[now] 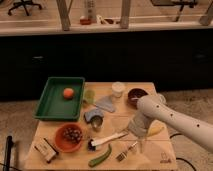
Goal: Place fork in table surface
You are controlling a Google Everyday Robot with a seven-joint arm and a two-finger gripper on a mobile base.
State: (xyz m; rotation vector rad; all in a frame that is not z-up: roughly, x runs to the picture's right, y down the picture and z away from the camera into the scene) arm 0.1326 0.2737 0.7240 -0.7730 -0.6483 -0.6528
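The small silver fork [127, 151] lies flat on the light tan wooden table surface [150, 159], near the front edge, with its tines toward the front left. My gripper [139, 141] hangs from the white arm [170, 119], which reaches in from the right. It sits just above the handle end of the fork. The table's dark logo [165, 161] is at the front right corner.
A green vegetable [100, 156] and a white-handled utensil with a black head [106, 140] lie left of the fork. A green tray [56, 106] holding an orange [68, 93] sits at the back left. A red bowl [69, 137], a box [46, 149], cups [118, 90], a dark bowl [135, 95] and a banana [156, 131] crowd the table.
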